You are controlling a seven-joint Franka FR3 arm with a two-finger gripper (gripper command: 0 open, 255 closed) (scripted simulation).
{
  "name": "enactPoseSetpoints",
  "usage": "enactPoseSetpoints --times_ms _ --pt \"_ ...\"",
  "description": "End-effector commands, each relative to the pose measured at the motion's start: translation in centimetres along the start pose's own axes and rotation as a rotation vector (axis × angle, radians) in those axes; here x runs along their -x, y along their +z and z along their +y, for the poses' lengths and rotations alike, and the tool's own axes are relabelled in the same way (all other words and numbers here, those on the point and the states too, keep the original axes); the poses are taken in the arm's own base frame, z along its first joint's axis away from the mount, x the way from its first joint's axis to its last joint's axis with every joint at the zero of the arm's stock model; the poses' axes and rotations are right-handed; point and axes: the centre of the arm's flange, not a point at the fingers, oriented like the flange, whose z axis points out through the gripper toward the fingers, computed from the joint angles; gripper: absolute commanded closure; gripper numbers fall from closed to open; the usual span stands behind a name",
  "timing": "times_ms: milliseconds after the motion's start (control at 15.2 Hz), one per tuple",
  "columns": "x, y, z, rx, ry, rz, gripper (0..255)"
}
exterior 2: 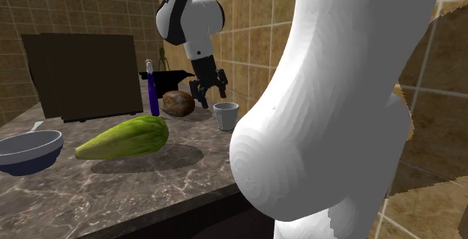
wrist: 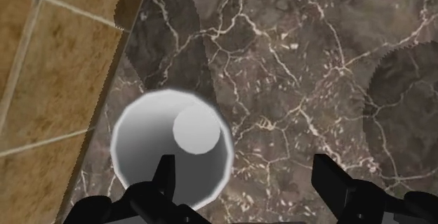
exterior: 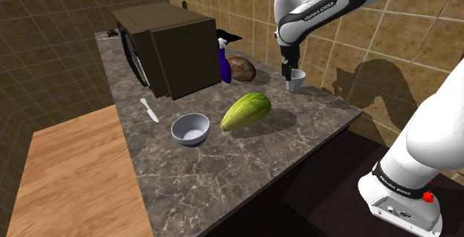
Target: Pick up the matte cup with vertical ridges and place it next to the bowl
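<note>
A small white cup (exterior: 297,80) stands upright on the dark marble counter (exterior: 223,176), close to the tiled wall. In the second exterior view the cup (exterior 2: 226,115) sits right of a brown loaf. My black gripper (exterior: 288,70) hangs open just above it, a little to the shoulder view's left. In the wrist view one finger (wrist: 163,180) lies over the rim of the cup (wrist: 172,149), and the gripper (wrist: 246,184) is centred beside the cup, holding nothing. The blue-grey bowl (exterior: 190,129) rests nearer the counter's front, also seen as the bowl (exterior 2: 26,151).
A long green fruit (exterior: 246,111) lies between cup and bowl. A dark microwave (exterior: 163,50), a blue bottle (exterior: 224,63) and a brown loaf (exterior: 242,67) stand at the back. A knife (exterior: 149,110) lies by the microwave. A wooden top (exterior: 67,176) adjoins the marble.
</note>
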Motion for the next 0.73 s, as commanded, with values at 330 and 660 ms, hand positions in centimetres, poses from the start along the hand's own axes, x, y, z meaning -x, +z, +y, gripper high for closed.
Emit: enactPoseSetpoints --times_ms 330,660 --pt "-0.8 3.7 0.7 0.008 -0.003 -0.001 0" --pt "-0.8 4.5 0.7 0.008 -0.003 -0.001 0"
